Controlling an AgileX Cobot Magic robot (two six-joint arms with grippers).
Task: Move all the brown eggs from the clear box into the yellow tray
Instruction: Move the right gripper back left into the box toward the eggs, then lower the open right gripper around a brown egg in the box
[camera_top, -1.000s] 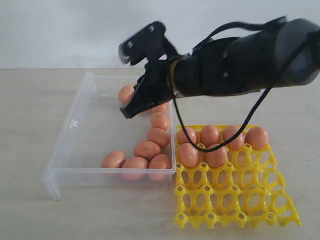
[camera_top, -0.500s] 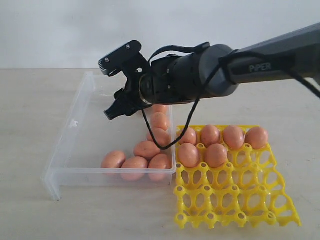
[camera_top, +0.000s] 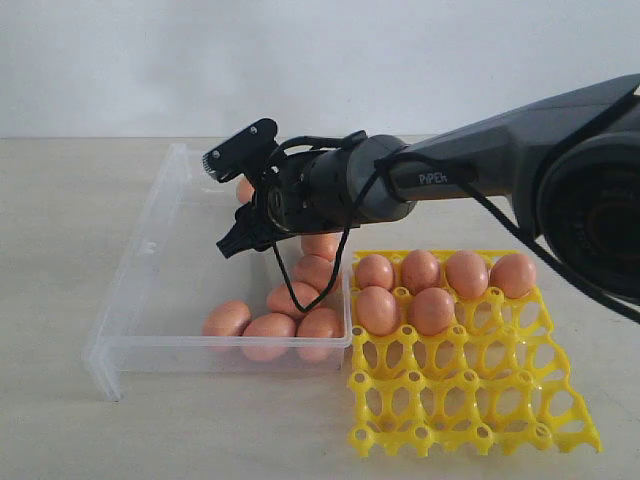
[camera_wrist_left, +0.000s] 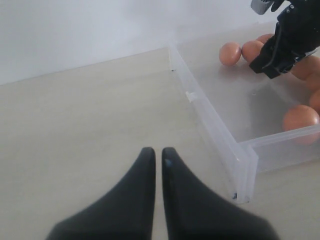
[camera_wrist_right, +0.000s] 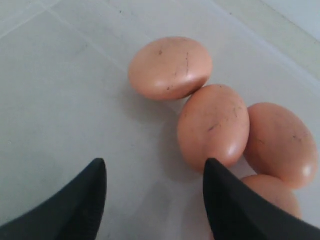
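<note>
Listing the exterior view first, we record a shallow clear plastic box (camera_top: 140, 260) on a pale wooden surface (camera_top: 60, 200). A bright yellow openwork plastic egg tray (camera_top: 470, 400) stands just beside its right wall. Smooth orange-brown oval eggs (camera_top: 293, 298) lie in the box: we count seven visible, clustered along its right side, one of them at the far end and partly hidden by the arm. Six more sit in tray cells, four in the far row and two in the next. The right claw (camera_top: 215, 205) hangs over the middle of the box, tilted down, its jaws spread wide and holding nothing.

In the left wrist view, the left claw (camera_wrist_left: 155, 150) is over bare surface outside the box's near corner (camera_wrist_left: 240, 155). Its two fingers are closed to a thin slit and hold nothing. Across the box we see the right claw (camera_wrist_left: 280, 45) close to several eggs (camera_wrist_left: 230, 53).

In the right wrist view, the right claw (camera_wrist_right: 155, 170) has its fingers far apart above the box floor, and the gap between them is empty. Four eggs (camera_wrist_right: 214, 125) lie touching in a cluster just beyond and beside one fingertip (camera_wrist_right: 220, 185).
</note>
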